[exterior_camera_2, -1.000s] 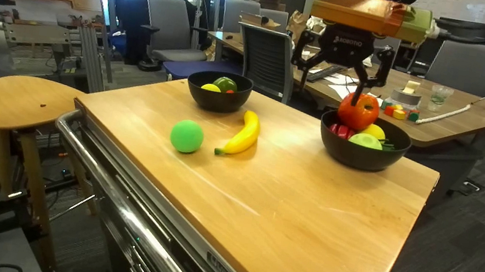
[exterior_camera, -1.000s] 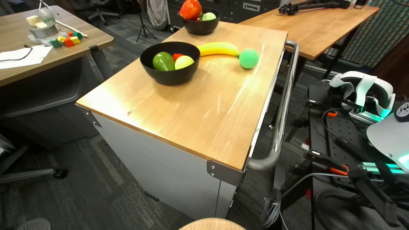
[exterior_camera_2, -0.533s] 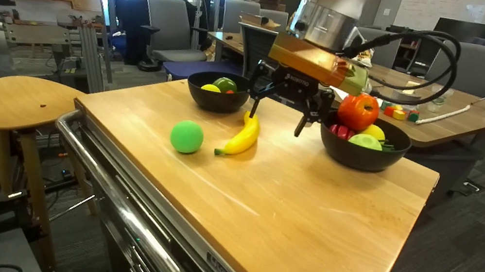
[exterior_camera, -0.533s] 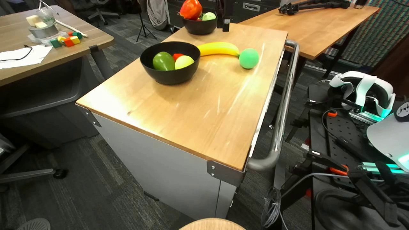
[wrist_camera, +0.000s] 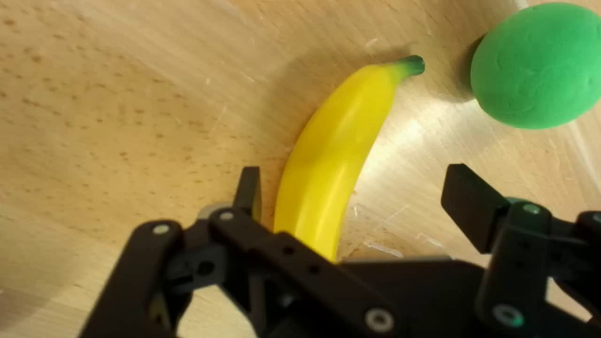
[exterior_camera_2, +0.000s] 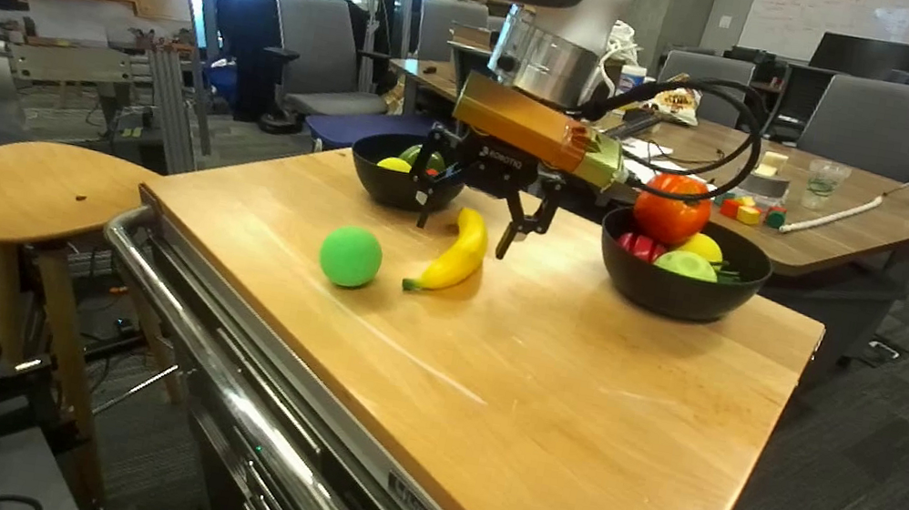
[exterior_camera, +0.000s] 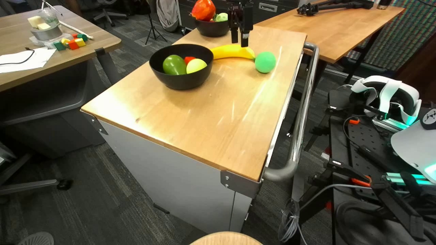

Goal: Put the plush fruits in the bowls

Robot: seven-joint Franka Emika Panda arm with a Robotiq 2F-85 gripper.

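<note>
Newly moved black two-fingered end effector (exterior_camera_2: 462, 238): a second ago up by the glossy red-orange toy apple (exterior_camera_2: 671, 217), now lowered over the long, curved, smooth yellow toy banana (exterior_camera_2: 463, 258).
Fingers (wrist_camera: 249, 192): spread well apart, holding nothing; in the wrist view one stands each side of the banana, closer on its outer curve, no contact seen.
Round black apple bowl (exterior_camera_2: 674, 297): apple resting on top of a round yellow fruit (exterior_camera_2: 705, 244), a pale green fruit (exterior_camera_2: 688, 265) and a glossy dark red fruit (exterior_camera_2: 640, 247); unmoved over the last second.
Round black avocado bowl (exterior_camera: 182, 81): dark green avocado-like fruit (exterior_camera: 174, 65), round yellow-green fruit (exterior_camera: 196, 66), red fruit (exterior_camera: 189, 60) mostly hidden; likewise unmoved.
Banana: on the pale wooden tabletop (exterior_camera_2: 553, 438) near the avocado bowl, in neither bowl, lying free.
Matt green ball (exterior_camera_2: 350, 256): also on the tabletop, near the banana's stem tip, just apart.
Outlook for banana and ball: judged, apple seems delivered; banana probably next, ball left for later. Shifting sideways before closing might spare the banana a push.
</note>
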